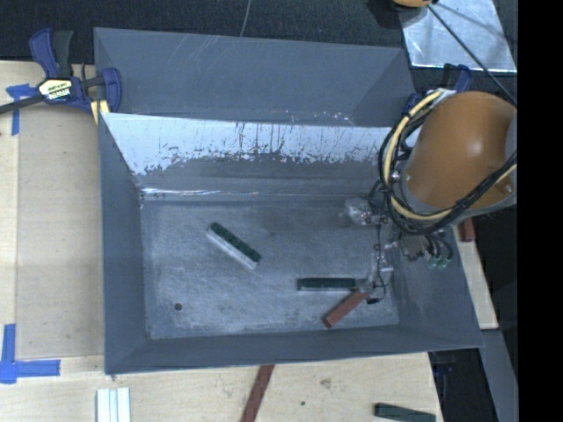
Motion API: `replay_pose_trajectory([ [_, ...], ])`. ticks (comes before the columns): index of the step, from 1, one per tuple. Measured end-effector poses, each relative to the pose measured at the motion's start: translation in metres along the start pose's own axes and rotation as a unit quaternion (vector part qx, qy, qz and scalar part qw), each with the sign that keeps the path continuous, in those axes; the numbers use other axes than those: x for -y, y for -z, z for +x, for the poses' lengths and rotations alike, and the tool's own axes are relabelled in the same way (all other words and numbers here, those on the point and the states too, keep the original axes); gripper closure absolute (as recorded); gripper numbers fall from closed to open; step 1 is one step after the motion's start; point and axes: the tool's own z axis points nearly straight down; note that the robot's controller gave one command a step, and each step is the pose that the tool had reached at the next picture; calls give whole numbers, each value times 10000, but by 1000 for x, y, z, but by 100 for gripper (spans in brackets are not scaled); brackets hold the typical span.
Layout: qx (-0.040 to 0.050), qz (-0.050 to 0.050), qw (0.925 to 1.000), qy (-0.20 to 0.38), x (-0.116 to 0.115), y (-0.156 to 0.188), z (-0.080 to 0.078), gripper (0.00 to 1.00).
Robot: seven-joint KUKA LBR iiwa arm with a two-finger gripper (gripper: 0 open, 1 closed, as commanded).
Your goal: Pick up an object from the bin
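- On the left, the grey metal bin has a mostly bare floor; a tiny dark speck lies near its front-left corner, too small for me to identify.
- Right of that, left of the floor's centre, I see a short green-and-grey block lying flat and slanted, well apart from everything else.
- Further right, a flat dark bar lies nearly level across the floor, with its right end close to the claw.
- Just in front of the bar, a reddish-brown stick lies on a diagonal, its lower end near the front wall and its upper end rising toward the claw.
- The claw is down at the floor by the right wall, right at the stick's upper end and beside the bar's right end. I cannot tell whether it is open, closed or gripping either piece.
- Above it, at the right, the arm's rounded orange cover hangs over the bin's rim.
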Motion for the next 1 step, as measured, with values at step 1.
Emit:
replay_pose_trajectory([
  [1,-8,-3,9994,-338,12,-67,-9,0],
])
